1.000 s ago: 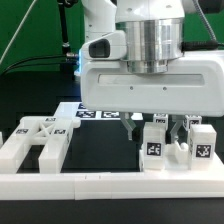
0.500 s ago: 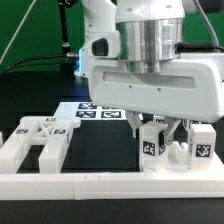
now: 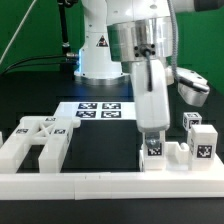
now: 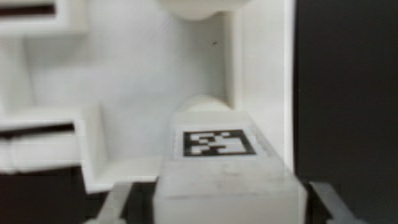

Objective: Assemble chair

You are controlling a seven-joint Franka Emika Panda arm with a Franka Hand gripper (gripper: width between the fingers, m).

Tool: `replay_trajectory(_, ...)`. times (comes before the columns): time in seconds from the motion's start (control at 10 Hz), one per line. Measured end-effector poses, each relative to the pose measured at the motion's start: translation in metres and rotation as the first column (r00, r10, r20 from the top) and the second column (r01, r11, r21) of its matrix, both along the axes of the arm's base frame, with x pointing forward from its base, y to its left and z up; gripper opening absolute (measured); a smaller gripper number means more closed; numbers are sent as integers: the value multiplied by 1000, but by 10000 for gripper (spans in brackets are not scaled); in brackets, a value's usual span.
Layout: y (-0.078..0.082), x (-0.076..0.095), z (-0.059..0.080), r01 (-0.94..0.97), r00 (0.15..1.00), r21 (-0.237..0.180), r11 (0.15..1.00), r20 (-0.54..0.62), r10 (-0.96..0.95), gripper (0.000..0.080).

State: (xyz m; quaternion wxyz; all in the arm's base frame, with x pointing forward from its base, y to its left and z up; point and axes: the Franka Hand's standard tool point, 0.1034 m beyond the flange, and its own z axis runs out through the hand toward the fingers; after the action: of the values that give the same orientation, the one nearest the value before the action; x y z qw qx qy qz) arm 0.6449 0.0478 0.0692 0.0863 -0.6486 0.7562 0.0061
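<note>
The gripper (image 4: 217, 203) is seen pressed onto a tagged upright (image 4: 217, 142). In the wrist view one of the fingers (image 4: 121, 206) is laid against each side of this white block, with no gap to be made out, and its square tag is turned toward the camera. A larger white chair body (image 4: 125, 110) is seen just past the block; whether the two are joined cannot be told.

In the exterior view the gripper (image 3: 153, 131) is shown edge-on and pointing straight down. It is lowered onto the tagged upright (image 3: 153, 150), which stands upright toward four o'clock of that view's centre. A low white piece (image 3: 177, 156) lies directly at three o'clock of the upright, and a second tagged block (image 3: 203, 148) is stood further along the same line. A smaller tagged block (image 3: 192, 121) is placed at about one o'clock of the upright, well apart from it.

An H-shaped chair part (image 3: 35, 140) is laid flat at nine o'clock of the view, far from the gripper. The marker board (image 3: 100, 110) lies at about eleven o'clock of the upright on the black table (image 3: 100, 152). The border rail (image 3: 100, 184) runs along the six o'clock edge, just beside the upright's foot.
</note>
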Motion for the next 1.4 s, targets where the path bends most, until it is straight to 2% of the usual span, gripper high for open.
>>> replay_trajectory(0.2,0,0,-1,25,1000,2,1000,-5,-25,294)
replay_trajectory(0.3,0,-1,-1,-69,998,-12,998,0,69,471)
replay_trajectory(0.4,0,1,0,-237,971,-39,971,18,238,608)
replay_trajectory(0.5,2,1,0,-383,922,-62,922,30,385,608)
replay_trajectory(0.7,8,-5,-3,-682,727,-86,726,28,686,647)
replay_trajectory(0.8,7,-4,-3,-695,714,-90,713,28,700,647)
replay_trajectory(1.0,7,-5,-3,-785,611,-111,610,30,791,648)
replay_trajectory(1.1,6,-4,-3,-852,508,-137,505,18,861,648)
replay_trajectory(1.2,9,2,0,-929,320,-213,304,-45,946,648)
replay_trajectory(1.3,11,1,-1,-915,360,-210,345,-37,932,648)
replay_trajectory(1.4,9,1,-1,-914,361,-210,346,-38,932,522)
